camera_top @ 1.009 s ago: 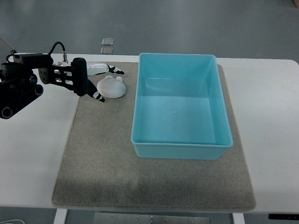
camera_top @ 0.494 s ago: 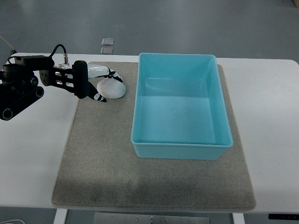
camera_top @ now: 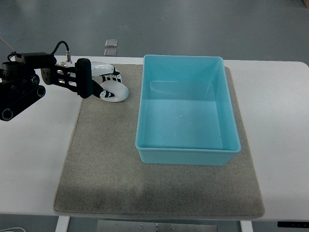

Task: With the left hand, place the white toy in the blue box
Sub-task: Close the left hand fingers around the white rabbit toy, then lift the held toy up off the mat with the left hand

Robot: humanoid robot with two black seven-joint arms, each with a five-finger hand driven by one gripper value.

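Since a second ago your left hand [camera_top: 99, 82] has closed in around the white toy [camera_top: 115, 91] | fingers now curled on it, at the grey mat's [camera_top: 106, 164] far-left corner | lift clear before swinging right over the blue box [camera_top: 186, 150] wall | white table [camera_top: 34, 159], grey floor beyond.

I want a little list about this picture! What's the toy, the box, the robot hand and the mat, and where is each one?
toy: white toy, on the mat beside the box's far left corner
box: blue box, open top, nothing inside
hand: left hand, fingers curled around the toy
toy in box: not yet
mat: grey mat, under the box and toy
table: white table
right hand: not in the picture
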